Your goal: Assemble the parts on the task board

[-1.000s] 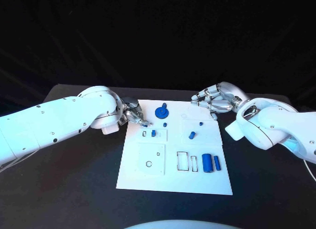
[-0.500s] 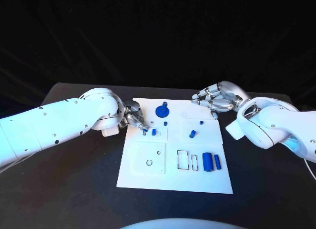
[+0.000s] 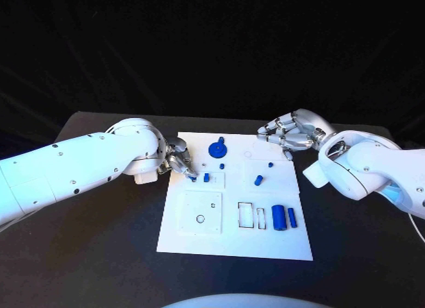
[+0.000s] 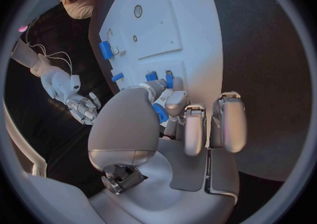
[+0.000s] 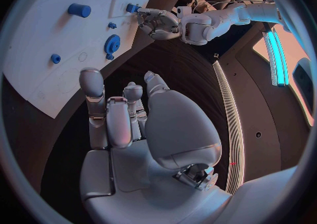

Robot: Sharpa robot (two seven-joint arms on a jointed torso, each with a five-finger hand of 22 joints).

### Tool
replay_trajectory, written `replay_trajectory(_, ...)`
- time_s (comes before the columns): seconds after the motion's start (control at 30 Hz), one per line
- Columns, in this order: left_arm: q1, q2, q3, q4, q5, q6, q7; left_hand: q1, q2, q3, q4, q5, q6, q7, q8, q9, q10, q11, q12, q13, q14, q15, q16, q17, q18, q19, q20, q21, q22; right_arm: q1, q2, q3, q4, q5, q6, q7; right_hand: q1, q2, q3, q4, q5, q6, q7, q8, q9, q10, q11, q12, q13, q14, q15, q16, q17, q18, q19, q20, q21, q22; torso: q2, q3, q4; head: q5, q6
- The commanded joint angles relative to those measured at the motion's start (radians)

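The white task board (image 3: pixel 235 240) lies mid-table. Along its far part are a blue gear (image 3: pixel 216 151), a blue peg (image 3: pixel 258 181) and a small upright blue part (image 3: pixel 207 178). Two blue cylinders (image 3: pixel 284 218) lie near the right edge. My left hand (image 3: pixel 180 162) hovers at the board's left edge, its fingertips holding another small blue part. A blue shape (image 4: pixel 160 113) shows behind its fingers. My right hand (image 3: pixel 291 133) hangs empty off the board's far right corner, fingers side by side (image 5: pixel 126 123).
A square plate with a round hole (image 3: pixel 201 219) and two narrow slots (image 3: pixel 249 216) sit on the near half of the board. Black table (image 3: pixel 101 244) surrounds the board, bare on the near left and right. Both white forearms flank the board's far end.
My left hand has moved slightly toward the board's near side, and its fingertips still hold a small blue part. The right hand has not moved.
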Motion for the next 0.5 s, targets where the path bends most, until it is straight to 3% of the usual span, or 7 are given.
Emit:
replay_trajectory(0.03, -0.002, 0.0, -0.001, -0.001, -0.012, 0.037, -0.021, 0.007, 0.004, 0.124, -0.12, 0.003, 0.0, -0.004, 0.006, 0.002, 0.001, 0.0, 0.001, -0.001, 0.105, -0.003, 0.002, 0.264, 0.003, 0.02, 0.0, 0.002, 0.121, -0.001, 0.0, 0.0, 0.0, -0.002, 0.015, 0.004, 0.008, 0.005, 0.0, 0.004, 0.005, -0.005, 0.001, 0.002, -0.002, -0.002, 0.002, 0.006, -0.001, 0.03, -0.001, -0.005, 0.0, 0.007, -0.003, 0.002, -0.004, -0.001, 0.0, -0.0004, 0.0005, 0.004, -0.002)
replay_trajectory(0.5, -0.002, 0.002, -0.003, 0.0, -0.012, 0.041, -0.013, 0.002, 0.003, 0.126, -0.119, 0.003, 0.002, -0.004, 0.007, 0.002, 0.005, -0.001, 0.004, 0.003, 0.105, -0.003, 0.002, 0.264, 0.003, 0.021, 0.0, 0.004, 0.123, -0.001, 0.001, 0.0, 0.0, -0.001, 0.017, 0.003, 0.008, 0.005, 0.0, 0.004, 0.005, -0.005, 0.001, 0.002, -0.002, -0.002, 0.002, 0.006, -0.001, 0.03, -0.001, -0.005, 0.0, 0.007, -0.003, 0.002, -0.004, -0.001, 0.0, 0.0, -0.0003, 0.003, -0.005)
